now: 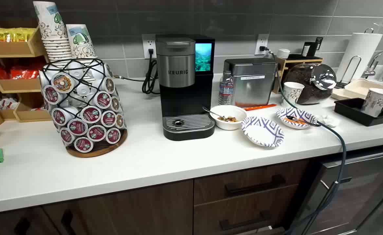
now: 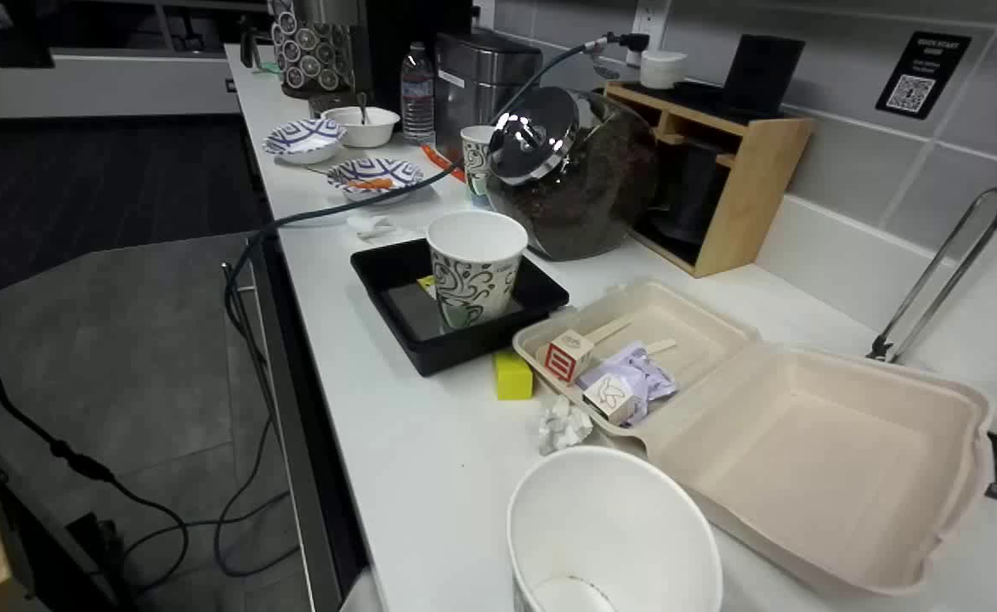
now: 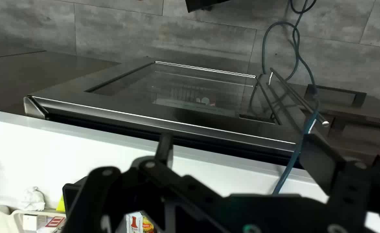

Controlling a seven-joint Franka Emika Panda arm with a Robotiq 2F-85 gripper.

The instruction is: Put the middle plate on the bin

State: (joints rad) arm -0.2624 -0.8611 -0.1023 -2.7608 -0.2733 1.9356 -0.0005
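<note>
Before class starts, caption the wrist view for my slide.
Open gripper seen against a white counter, a teal cable hanging over its edge.

Counter [image 1: 145,156]: white. Plate [image 1: 263,132], near the front edge: white, blue geometric pattern. Second plate [image 1: 282,115]: matching pattern, orange contents [image 2: 371,184]. Bowl [image 1: 227,126]: plain white. Tray [image 2: 464,350]: black. Cup [image 2: 473,289] in tray: white, dark scrolls. Block [image 2: 513,378]: yellow. Clamshell [image 2: 812,459]: beige. Gripper [image 3: 241,153]: black.

The desk [image 1: 145,156] is bright in both exterior views, with highlights glinting on the chrome lid [image 2: 532,136]. The wrist view nearly washes the desk out beside a dim floor [image 3: 112,29], and the spread jaws look dark and blurred.
</note>
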